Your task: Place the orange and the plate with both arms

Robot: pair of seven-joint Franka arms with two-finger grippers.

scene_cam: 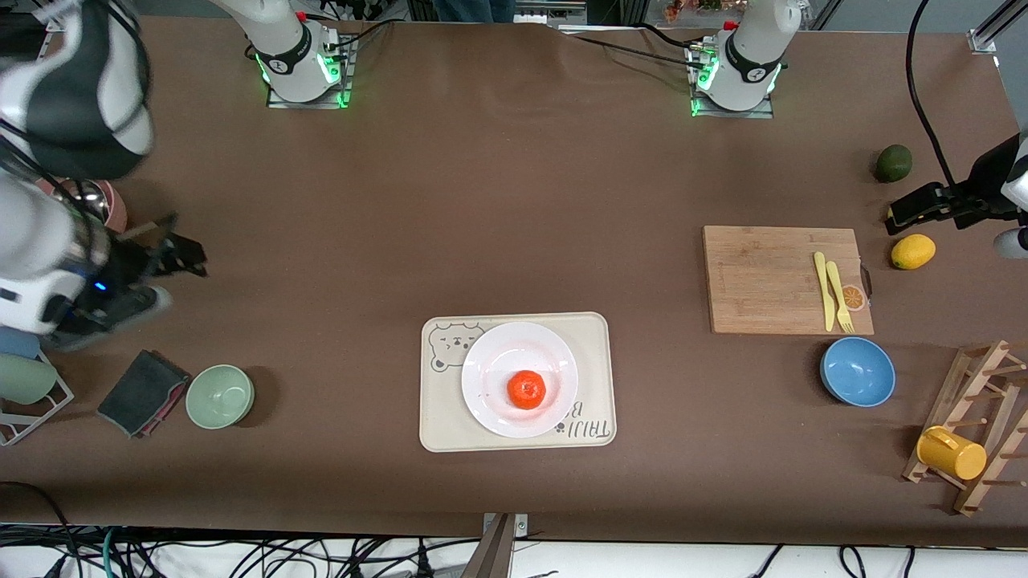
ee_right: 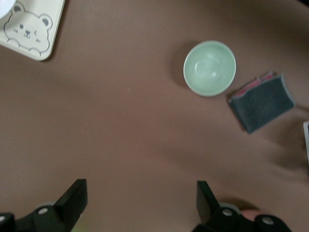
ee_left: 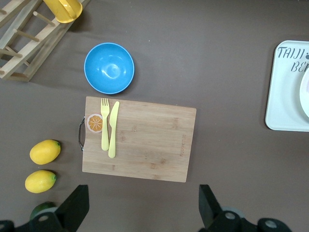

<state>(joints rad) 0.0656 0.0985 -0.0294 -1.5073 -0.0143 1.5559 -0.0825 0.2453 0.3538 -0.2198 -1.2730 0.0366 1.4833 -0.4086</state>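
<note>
Orange [scene_cam: 526, 389]: on the white plate [scene_cam: 491, 358], mid-surface.
Left gripper [ee_left: 144, 209]: jaws wide, empty.
Right gripper [ee_right: 141, 204]: jaws wide, empty.

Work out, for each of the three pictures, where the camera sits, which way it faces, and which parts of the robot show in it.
Front view: high across the table, facing both arm bases; orange on plate on tray; right claw and left claw at the table ends.
Left wrist view: looks down on cutting board, blue bowl, lemons; open left claw fingers show.
Right wrist view: looks down on green bowl, dark cloth; open right claw fingers show.
Shared: both wrist views catch a tray corner.
</note>
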